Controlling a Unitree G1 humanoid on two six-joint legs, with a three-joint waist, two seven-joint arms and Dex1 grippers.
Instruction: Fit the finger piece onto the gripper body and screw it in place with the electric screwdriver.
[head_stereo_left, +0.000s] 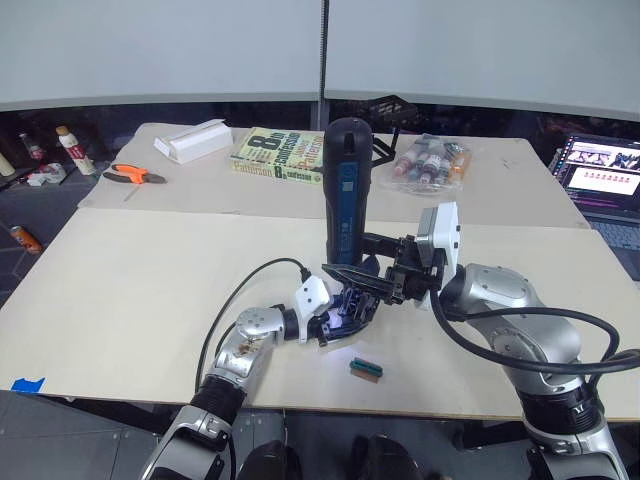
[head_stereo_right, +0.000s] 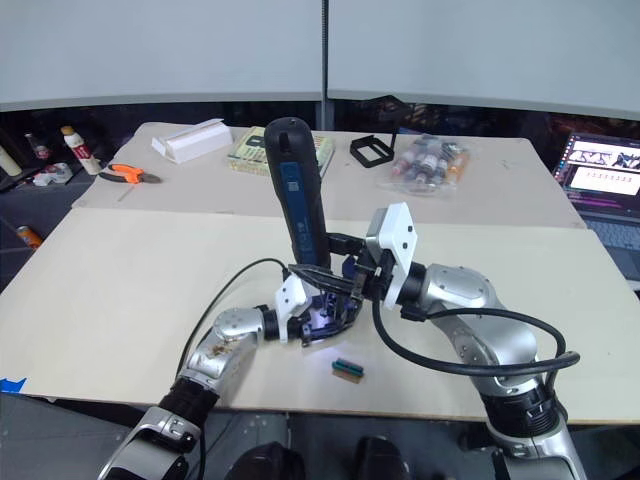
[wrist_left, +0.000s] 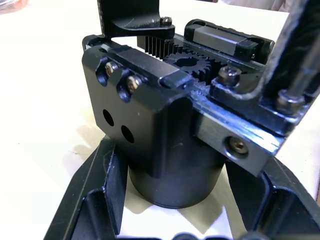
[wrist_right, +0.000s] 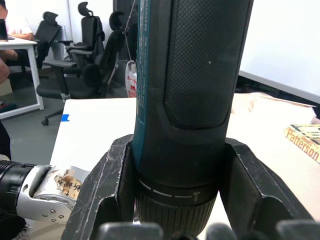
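My two head cameras look forward and down over the desk (head_stereo_left: 150, 290) from above its near edge. Both share the same scene; the electric screwdriver (head_stereo_left: 345, 190) sits at frame centre in the left eye view and left of centre in the right eye view. My left wrist camera sits very close to the gripper body (wrist_left: 165, 130). My right wrist camera looks along the screwdriver barrel at close range.

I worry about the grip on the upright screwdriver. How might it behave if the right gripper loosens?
The electric screwdriver is tall, held low by the right gripper, so it would probably tip. Its round barrel would likely roll on the table. The textured surface probably resists slipping.
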